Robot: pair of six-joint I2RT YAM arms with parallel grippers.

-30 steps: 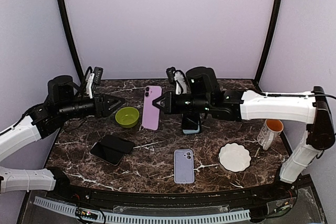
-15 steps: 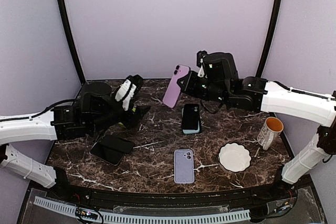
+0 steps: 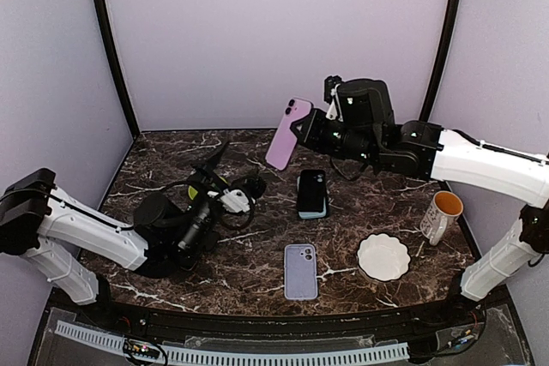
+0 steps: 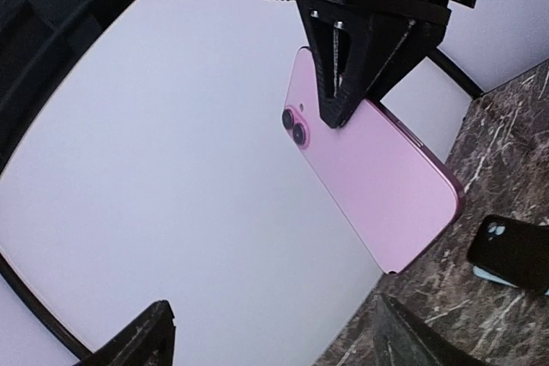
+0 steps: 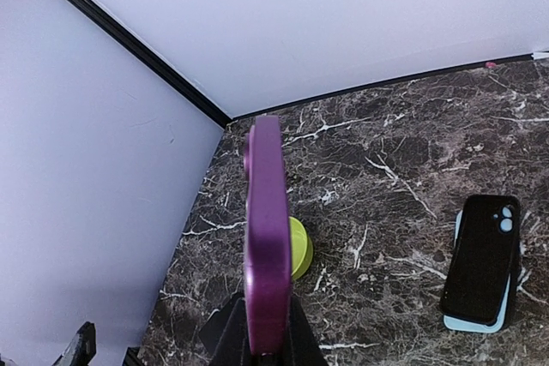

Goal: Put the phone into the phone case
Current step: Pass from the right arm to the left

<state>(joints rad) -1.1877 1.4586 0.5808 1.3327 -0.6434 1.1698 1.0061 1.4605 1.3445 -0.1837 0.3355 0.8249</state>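
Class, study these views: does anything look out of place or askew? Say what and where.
The black case lies askew on a pale blue item, whose edge peeks out. The pink phone hangs tilted above the table in the right gripper.

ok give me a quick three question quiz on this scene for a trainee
1. True or false: the pink phone lies flat on the table.
2. The lilac case lies: A) left of the white plate; B) on the plate; C) in a gripper.
3. Fill in: the ___ arm's fingers are open and hold nothing.
Key: 1 false, the right fingers hold it up in the air. 2 A. 3 left; the left fingers are spread and empty.
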